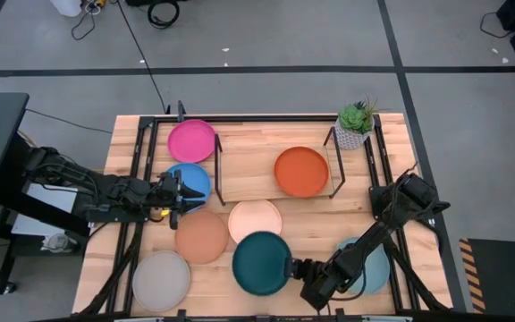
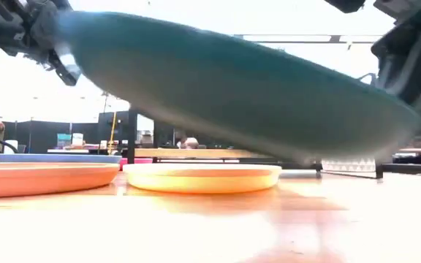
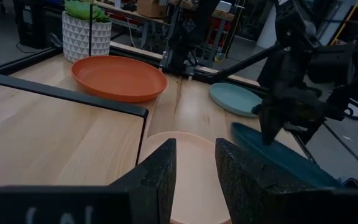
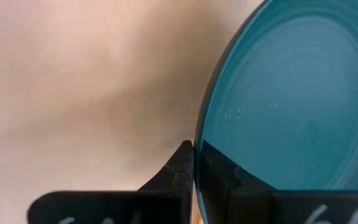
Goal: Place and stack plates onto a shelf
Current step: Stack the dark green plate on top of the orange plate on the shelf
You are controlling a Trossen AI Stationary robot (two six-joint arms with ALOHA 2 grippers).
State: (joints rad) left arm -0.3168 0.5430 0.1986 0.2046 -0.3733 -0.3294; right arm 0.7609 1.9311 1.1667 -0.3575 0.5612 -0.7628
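My right gripper is shut on the dark teal plate near the table's front edge. In the low view that plate hangs tilted above the table. My left gripper stands open over the blue plate and holds nothing. The shelf stands at the far side. An orange plate lies on its board and a magenta plate at its left end. Tan, cream and grey plates lie flat on the table. A pale blue plate lies under my right arm. My right gripper pinches the dark teal plate's rim on the plate's right side. One finger is on the underside and the other on the inner face. The fingers slant down from the table's right. The plate is lifted clear and tilted, its free left edge higher.
A small potted green plant stands at the shelf's far right corner. The shelf's black rods run between my left gripper and the orange plate. Bare wood lies in the middle of the shelf board.
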